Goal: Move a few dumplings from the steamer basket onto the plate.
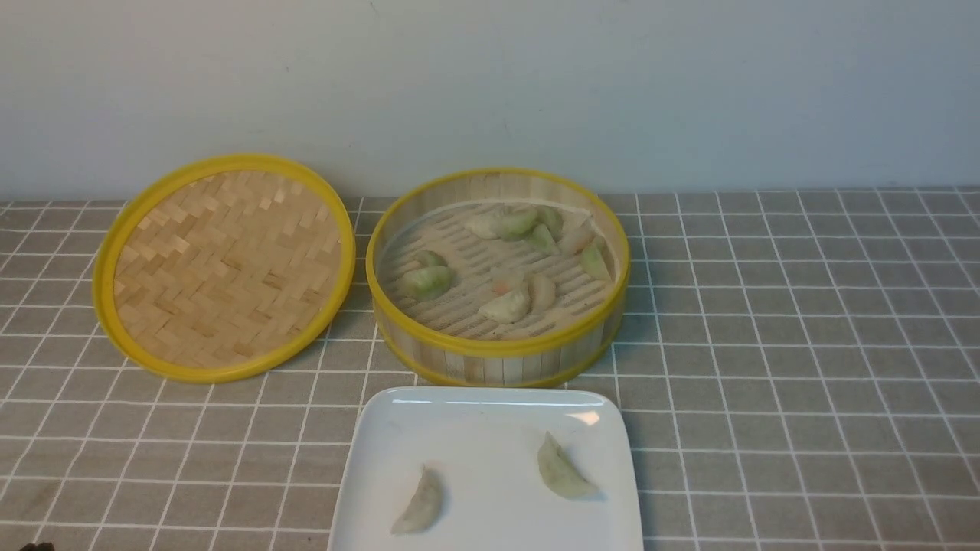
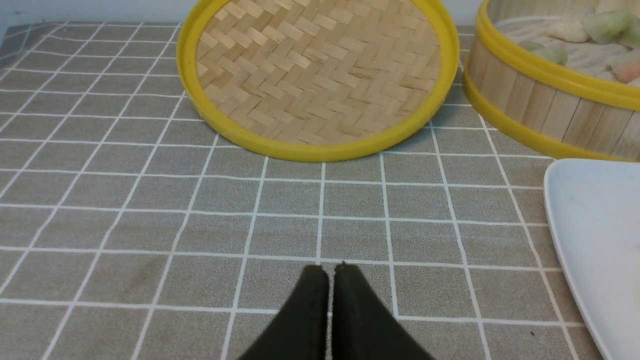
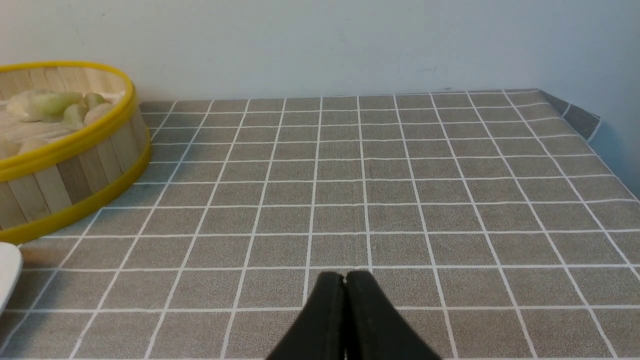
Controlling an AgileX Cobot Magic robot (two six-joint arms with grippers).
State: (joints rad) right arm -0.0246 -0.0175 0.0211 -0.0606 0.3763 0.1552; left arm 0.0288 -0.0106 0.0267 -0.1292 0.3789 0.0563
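The round bamboo steamer basket (image 1: 498,360) stands mid-table with several pale green and pinkish dumplings (image 1: 505,306) on its slatted floor. In front of it lies the white square plate (image 1: 490,413), carrying two dumplings, one at its left (image 1: 419,503) and one at its right (image 1: 563,468). My left gripper (image 2: 330,268) is shut and empty, low over the cloth near the plate's left edge (image 2: 575,240). The right gripper (image 3: 345,275) is also shut with nothing in it, over bare cloth to the right of the steamer basket (image 3: 75,165). Neither gripper shows in the front view.
The flat woven yellow-rimmed lid (image 1: 226,264) lies left of the basket, tilted against the wall. A grey checked cloth (image 1: 804,344) covers the table. The table's right edge and corner (image 3: 580,117) show in the right wrist view. A pale wall runs behind.
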